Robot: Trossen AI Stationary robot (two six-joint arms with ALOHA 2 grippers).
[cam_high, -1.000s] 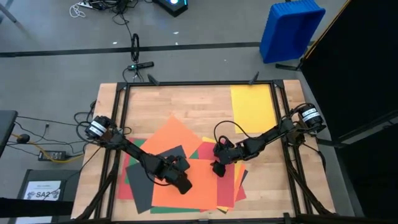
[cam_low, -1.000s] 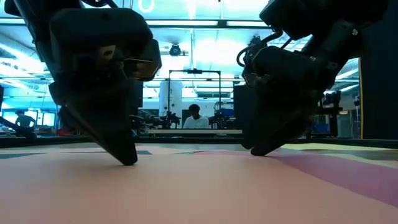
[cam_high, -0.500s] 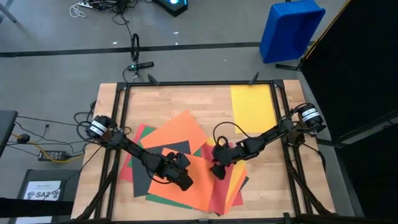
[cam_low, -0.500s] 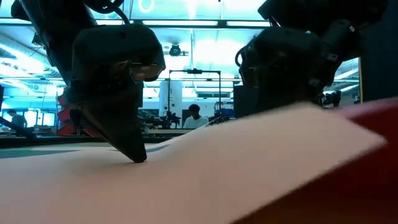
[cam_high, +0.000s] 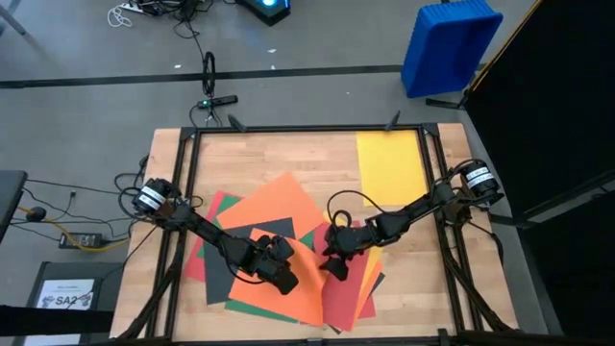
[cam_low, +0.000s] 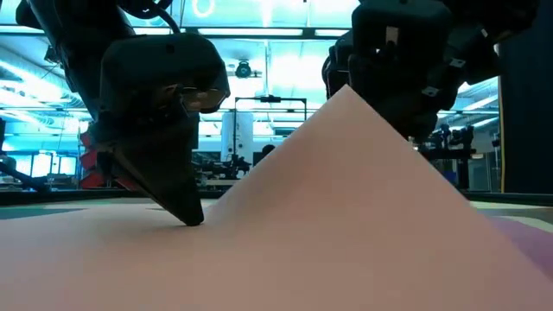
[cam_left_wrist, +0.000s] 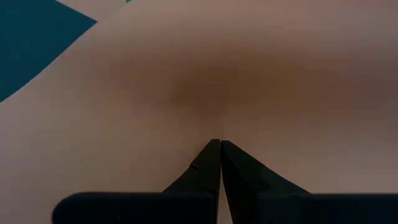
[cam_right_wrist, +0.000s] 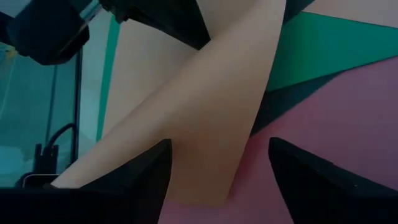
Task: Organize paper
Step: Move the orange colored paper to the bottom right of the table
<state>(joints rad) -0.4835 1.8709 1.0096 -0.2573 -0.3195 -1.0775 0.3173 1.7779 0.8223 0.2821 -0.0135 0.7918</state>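
- A heap of coloured paper [cam_high: 279,255] is lying on the near half of the wooden table [cam_high: 288,159], sheets of orange, red, green, yellow and dark grey overlapping at odd angles.
- The big orange sheet [cam_high: 288,216] is sitting on top of the heap, and its right-hand edge is standing up off the pile in a raised fold; in the low view it is rising as a pale peak [cam_low: 346,173].
- A single yellow sheet [cam_high: 389,165] is lying flat by itself at the far right corner of the table, well apart from the heap.
- The left gripper [cam_high: 285,281] is pressing its tips down on the orange sheet, fingers [cam_left_wrist: 214,165] clenched together and grasping nothing.
- The right gripper [cam_high: 336,267] is sitting at the lifted edge, its fingers [cam_right_wrist: 155,168] spread wide with the raised orange fold lying between them; whether they are touching it I cannot tell.
- A blue bin [cam_high: 450,46] is standing on the floor beyond the table.
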